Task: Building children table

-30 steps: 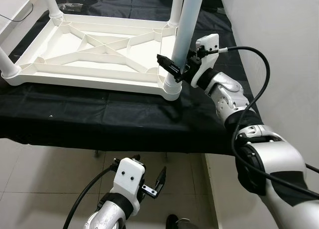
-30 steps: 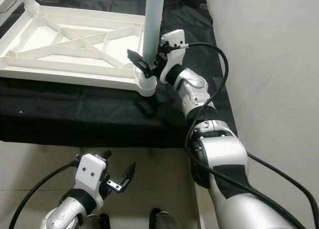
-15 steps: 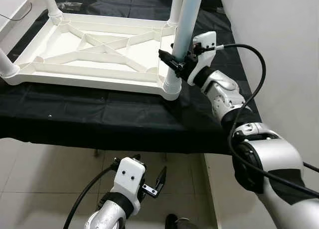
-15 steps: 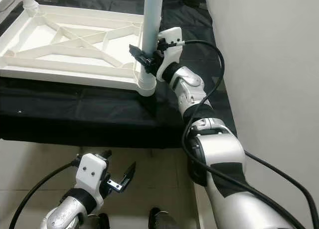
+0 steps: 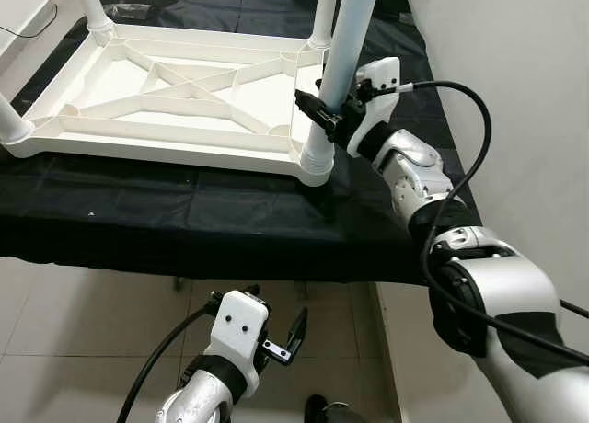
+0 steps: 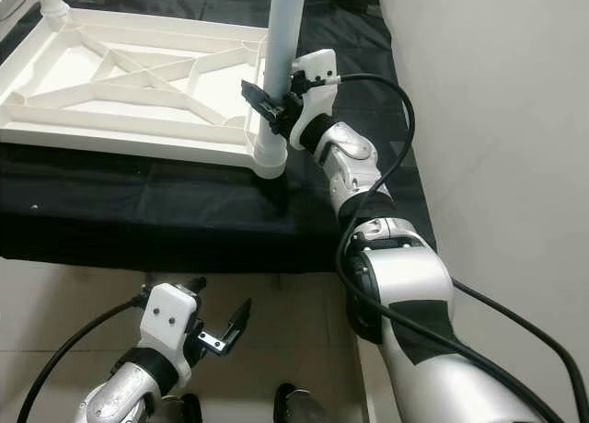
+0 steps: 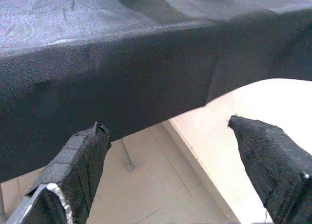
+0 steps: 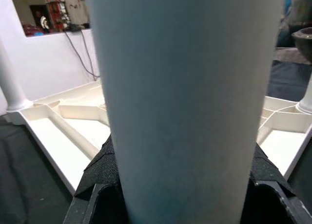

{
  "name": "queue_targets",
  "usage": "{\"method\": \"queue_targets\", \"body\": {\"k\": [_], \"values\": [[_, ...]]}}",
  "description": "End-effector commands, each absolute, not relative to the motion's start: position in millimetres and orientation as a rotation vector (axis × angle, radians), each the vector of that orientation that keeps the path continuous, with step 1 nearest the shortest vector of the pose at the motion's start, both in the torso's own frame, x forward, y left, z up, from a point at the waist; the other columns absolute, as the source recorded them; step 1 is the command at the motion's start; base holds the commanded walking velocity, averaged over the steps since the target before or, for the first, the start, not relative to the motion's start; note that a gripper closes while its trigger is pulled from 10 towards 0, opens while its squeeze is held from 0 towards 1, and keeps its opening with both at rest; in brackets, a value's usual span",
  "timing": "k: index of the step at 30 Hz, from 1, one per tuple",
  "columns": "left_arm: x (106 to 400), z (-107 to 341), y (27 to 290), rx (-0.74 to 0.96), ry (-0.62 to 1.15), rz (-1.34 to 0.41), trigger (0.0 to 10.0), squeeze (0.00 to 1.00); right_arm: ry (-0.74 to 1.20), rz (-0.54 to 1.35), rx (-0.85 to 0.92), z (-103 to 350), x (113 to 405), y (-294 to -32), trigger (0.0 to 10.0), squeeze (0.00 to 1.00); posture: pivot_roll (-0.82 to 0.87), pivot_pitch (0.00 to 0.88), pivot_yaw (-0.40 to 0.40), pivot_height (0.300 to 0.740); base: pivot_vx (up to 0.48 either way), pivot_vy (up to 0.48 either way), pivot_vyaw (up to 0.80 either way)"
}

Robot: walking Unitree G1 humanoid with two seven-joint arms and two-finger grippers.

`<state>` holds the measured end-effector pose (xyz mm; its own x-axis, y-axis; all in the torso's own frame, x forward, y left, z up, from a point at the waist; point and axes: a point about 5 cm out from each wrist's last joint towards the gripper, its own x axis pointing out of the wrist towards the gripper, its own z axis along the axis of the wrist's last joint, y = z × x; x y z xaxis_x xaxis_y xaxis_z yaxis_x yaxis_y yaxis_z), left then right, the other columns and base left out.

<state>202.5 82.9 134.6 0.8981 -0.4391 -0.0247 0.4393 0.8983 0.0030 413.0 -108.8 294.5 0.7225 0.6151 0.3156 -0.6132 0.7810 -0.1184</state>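
Black cloth [image 5: 138,216] covers a bench against a white wall [image 5: 515,64]; pale floor tiles [image 5: 83,331] lie below. An upturned white table top [image 5: 175,101], ribbed underside up, rests on the cloth. Legs stand in its corner sockets. The near right leg [image 5: 342,64] is clasped low down, just above its socket [image 5: 317,165], by the right gripper [image 5: 322,115], its black fingers closed around the tube. In the right wrist view the leg [image 8: 187,102] is seen pressed between the fingers [image 8: 100,173].

The left gripper [image 5: 293,336] hangs idle below the bench edge, fingers [image 7: 78,160] spread apart, nothing held.

Step judged: seating this leg. The tube is best kept upright and pushed straight down into the socket, so it is not jammed askew.

No brand, label or writing is legible.
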Motion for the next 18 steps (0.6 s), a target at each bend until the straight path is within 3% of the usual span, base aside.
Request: {"method": "queue_targets", "body": {"k": [1,5,8,9,11,13,18], "values": [[200.2,128.1,82.3,0.016,0.055,-0.453,10.0,0.00,-0.240,0.556,-0.030,270.5,417.5,-110.9,0.0,0.00,0.13,0.268,-0.099,0.740,0.000,0.000,0.00],[200.5,128.4,82.6,0.016,0.053,-0.451,10.0,0.00,-0.219,0.485,-0.055,266.0,419.1,-114.1,0.0,0.00,0.13,0.268,-0.099,0.740,0.000,0.000,0.00],[201.5,127.6,82.5,0.019,0.051,-0.453,10.0,0.00,-0.157,0.242,-0.042,254.6,423.5,-129.1,0.0,0.00,0.12,0.254,-0.095,0.740,0.000,0.000,0.00],[201.5,127.6,82.5,0.019,0.051,-0.453,10.0,0.00,-0.157,0.242,-0.042,254.6,423.5,-129.1,0.0,0.00,0.12,0.254,-0.095,0.740,0.000,0.000,0.00],[203.0,126.7,82.2,0.022,0.050,-0.455,10.0,0.00,-0.111,-0.005,0.038,244.6,424.4,-142.9,0.0,0.00,0.12,0.246,-0.095,0.740,0.000,0.000,0.00],[203.0,126.7,82.2,0.022,0.050,-0.455,10.0,0.00,-0.111,-0.005,0.038,244.6,424.4,-142.9,0.0,0.00,0.12,0.246,-0.095,0.740,0.000,0.000,0.00],[205.4,125.6,81.5,0.026,0.049,-0.457,10.0,0.00,-0.103,-0.381,0.064,239.8,419.9,-152.8,0.0,0.00,0.12,0.234,-0.095,0.740,0.000,0.000,0.00]]}}
